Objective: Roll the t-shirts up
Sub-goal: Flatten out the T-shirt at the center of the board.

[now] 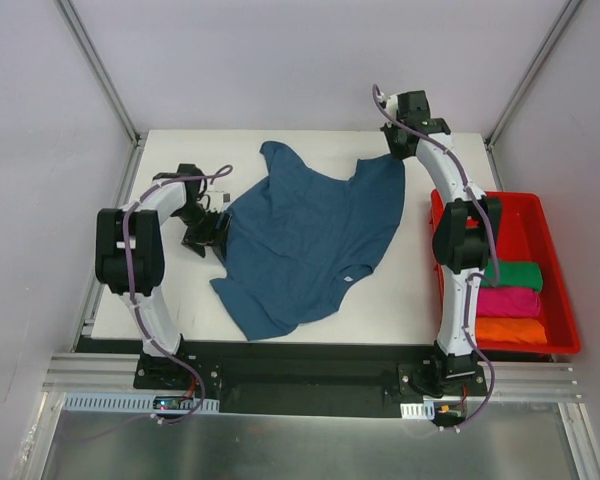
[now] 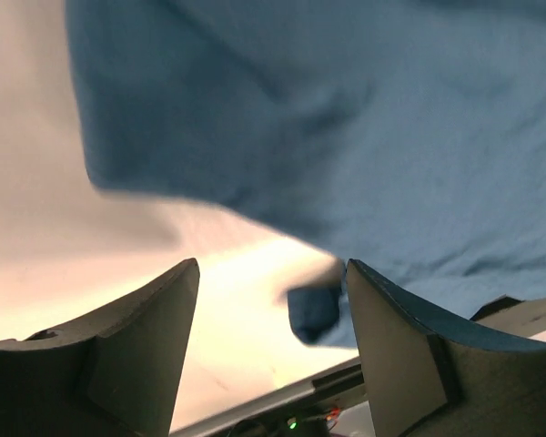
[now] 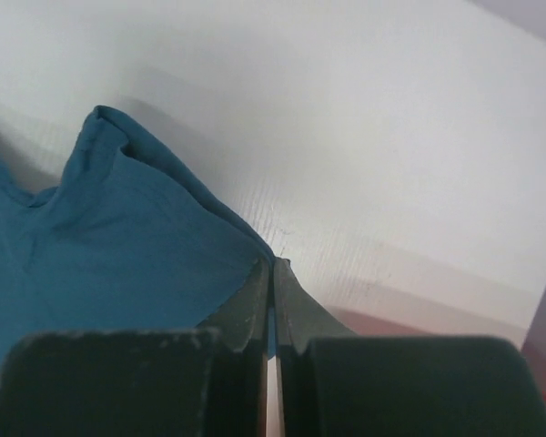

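White table (image 1: 202, 150), grey walls (image 1: 280, 60); teal t-shirt (image 1: 310, 240) spread across

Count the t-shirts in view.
4: blue shirt spread on the table; green, pink and orange in a row in the red bin. The right arm may hide more there.

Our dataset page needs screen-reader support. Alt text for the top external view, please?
A dark teal t-shirt lies spread and rumpled on a white table, the left gripper at its left edge and the right gripper at its far right corner. A red bin at right holds a green shirt, a pink shirt and an orange shirt.
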